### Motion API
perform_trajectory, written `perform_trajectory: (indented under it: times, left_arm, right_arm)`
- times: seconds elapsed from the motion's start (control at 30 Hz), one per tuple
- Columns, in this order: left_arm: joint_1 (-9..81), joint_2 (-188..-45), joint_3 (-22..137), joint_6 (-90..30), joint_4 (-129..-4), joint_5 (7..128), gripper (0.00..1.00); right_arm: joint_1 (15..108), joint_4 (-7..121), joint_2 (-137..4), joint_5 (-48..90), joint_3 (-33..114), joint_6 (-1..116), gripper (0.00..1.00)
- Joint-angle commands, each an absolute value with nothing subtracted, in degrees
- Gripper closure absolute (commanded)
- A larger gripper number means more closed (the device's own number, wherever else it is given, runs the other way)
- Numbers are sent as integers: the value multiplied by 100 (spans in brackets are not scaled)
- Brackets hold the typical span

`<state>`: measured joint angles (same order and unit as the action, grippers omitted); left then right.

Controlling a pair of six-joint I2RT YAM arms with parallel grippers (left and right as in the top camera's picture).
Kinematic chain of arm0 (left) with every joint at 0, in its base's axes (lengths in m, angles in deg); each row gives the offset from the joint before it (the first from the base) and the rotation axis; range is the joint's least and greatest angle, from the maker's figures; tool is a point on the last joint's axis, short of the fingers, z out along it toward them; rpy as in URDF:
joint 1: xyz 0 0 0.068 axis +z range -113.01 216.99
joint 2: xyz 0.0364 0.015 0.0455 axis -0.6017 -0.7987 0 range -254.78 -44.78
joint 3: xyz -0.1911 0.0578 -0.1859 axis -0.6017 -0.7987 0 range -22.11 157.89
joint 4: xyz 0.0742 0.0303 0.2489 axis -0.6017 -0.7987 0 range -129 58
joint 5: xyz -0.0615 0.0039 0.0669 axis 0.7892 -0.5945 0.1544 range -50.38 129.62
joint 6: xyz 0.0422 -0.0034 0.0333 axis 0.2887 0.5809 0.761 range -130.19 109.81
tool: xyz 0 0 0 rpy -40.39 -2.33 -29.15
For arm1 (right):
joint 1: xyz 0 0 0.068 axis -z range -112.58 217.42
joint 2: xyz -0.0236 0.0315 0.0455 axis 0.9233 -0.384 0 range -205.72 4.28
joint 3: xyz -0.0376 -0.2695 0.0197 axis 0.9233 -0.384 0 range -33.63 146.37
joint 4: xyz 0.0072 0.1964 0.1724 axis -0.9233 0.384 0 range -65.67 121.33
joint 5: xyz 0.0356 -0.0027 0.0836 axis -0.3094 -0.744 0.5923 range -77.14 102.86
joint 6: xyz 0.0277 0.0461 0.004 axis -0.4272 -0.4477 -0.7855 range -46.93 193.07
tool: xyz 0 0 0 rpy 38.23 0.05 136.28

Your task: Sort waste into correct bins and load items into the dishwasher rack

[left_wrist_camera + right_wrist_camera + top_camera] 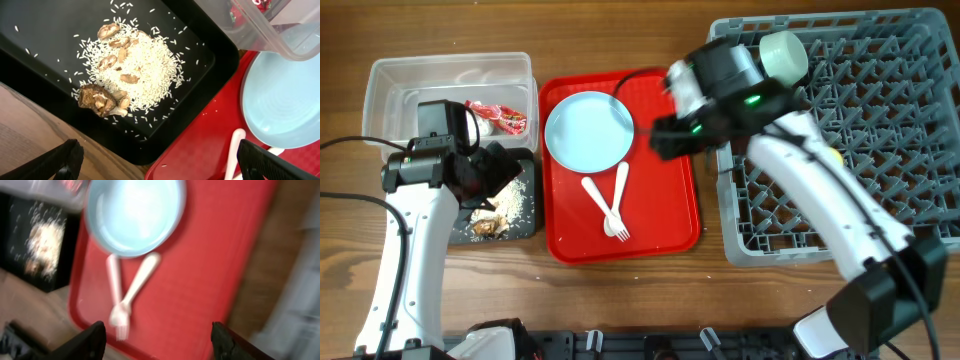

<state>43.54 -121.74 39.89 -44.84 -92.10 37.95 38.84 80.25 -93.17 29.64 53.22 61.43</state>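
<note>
right-wrist view motion-blurred, right gripper (pixel 159 326) part open, empty, above red tray (pixel 210 245), left gripper (pixel 159 148) wide, empty, over black tray (pixel 40 30) edge, food scraps (pixel 125 70) inside, pale-blue plate (pixel 285 100) cut off at frame edge

Red tray (pixel 670 210): flat, rectangular, with a raised rim, lying on the table near the middle.
Table (pixel 620 300): brown wood, grain running side to side.
</note>
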Motion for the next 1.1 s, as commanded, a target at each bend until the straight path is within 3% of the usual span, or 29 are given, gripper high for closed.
perform_trajectory:
  times: [0.0,0.1,0.27,0.47,0.6,0.73,0.83,0.9,1.07]
  left_arm:
    - [4500,-12094,3989,-4475,-9343,3460,0]
    - [5033,-12094,3989,-4478,-9500,3463,0]
    - [5554,-12094,3989,-4473,-9721,3460,0]
    - [5551,-12094,3989,-4473,-9721,3463,0]
    - [5554,-12094,3989,-4473,-9717,3463,0]
    - [5554,-12094,3989,-4473,-9717,3463,0]
    - [5554,-12094,3989,-4473,-9717,3463,0]
    - [5554,-12094,3989,-4473,-9719,3463,0]
    - [5554,-12094,3989,-4473,-9719,3463,0]
  right_arm:
    - [3054,7745,-9689,3125,4907,5842,32]
    - [2337,7546,-10058,2161,4874,6036,32]
    - [1618,6921,-10928,1792,4874,6755,33]
    - [1449,6112,-11405,1379,4874,6849,33]
    - [1449,6252,-11645,1484,4874,6686,38]
    - [1458,6578,-11649,1119,4874,6312,64]
    - [1585,6829,-11599,754,4876,5942,88]
    - [1690,7030,-11396,754,4920,5938,96]
    - [2094,7107,-10021,531,4966,5934,96]
